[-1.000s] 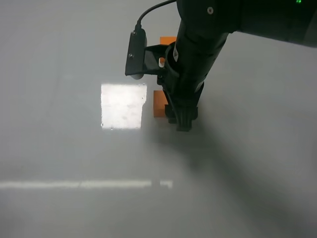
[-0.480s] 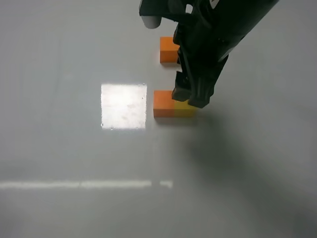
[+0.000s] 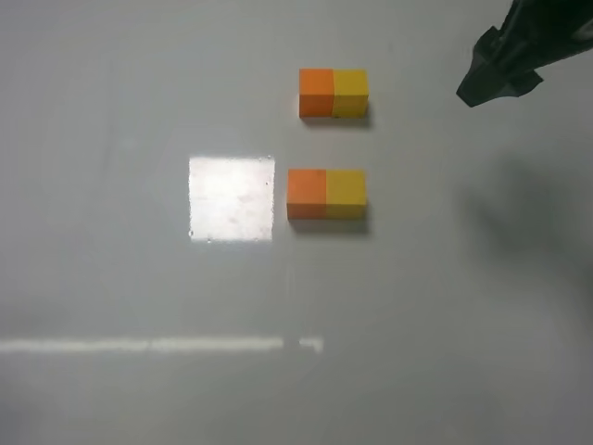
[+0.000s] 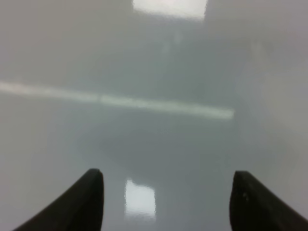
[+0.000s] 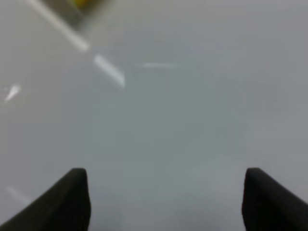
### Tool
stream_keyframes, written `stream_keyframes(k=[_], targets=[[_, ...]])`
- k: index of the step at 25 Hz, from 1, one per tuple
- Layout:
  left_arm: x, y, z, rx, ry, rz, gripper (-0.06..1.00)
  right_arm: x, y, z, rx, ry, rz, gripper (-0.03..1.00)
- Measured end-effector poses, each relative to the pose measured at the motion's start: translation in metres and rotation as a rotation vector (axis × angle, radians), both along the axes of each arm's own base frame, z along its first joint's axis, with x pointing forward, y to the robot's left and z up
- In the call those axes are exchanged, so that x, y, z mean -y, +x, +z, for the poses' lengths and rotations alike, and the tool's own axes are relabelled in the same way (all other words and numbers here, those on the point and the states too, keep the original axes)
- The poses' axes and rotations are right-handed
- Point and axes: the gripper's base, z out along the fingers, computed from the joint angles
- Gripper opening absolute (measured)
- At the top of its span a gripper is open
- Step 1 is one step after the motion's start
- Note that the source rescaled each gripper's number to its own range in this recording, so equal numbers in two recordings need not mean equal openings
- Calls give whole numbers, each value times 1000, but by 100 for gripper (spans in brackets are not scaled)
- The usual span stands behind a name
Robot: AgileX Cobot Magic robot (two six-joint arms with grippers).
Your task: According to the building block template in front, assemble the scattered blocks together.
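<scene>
Orange cube (image 3: 307, 193) and yellow cube (image 3: 346, 193) sit flush together, plain matte, no writing, right below the matching template bar (image 3: 334, 93). My right gripper (image 5: 166, 202) hangs spread apart and empty; left gripper (image 4: 166, 202) spread too.

I see the template (image 3: 334, 93) lying flat at the far side of the table: an orange cube on the left joined flush to a yellow cube on the right. Nearer to me, just apart from it, the orange block (image 3: 307, 192) and the yellow block (image 3: 346, 192) sit side by side, touching, in that same left-right order.
</scene>
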Motion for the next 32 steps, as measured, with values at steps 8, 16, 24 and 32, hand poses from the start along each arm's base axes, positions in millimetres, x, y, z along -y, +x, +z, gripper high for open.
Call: stream_keyframes(k=[8, 16, 24, 32], targets=[[0, 0, 0, 0, 0, 0, 43, 48, -20, -20, -53, 68, -136, 72], [0, 0, 0, 0, 0, 0, 43, 55, -57, -52, -132, 115, -194, 72], [0, 0, 0, 0, 0, 0, 43, 62, -111, -58, -106, 225, -249, 72], [0, 0, 0, 0, 0, 0, 43, 71, -163, -82, -86, 305, -299, 71]])
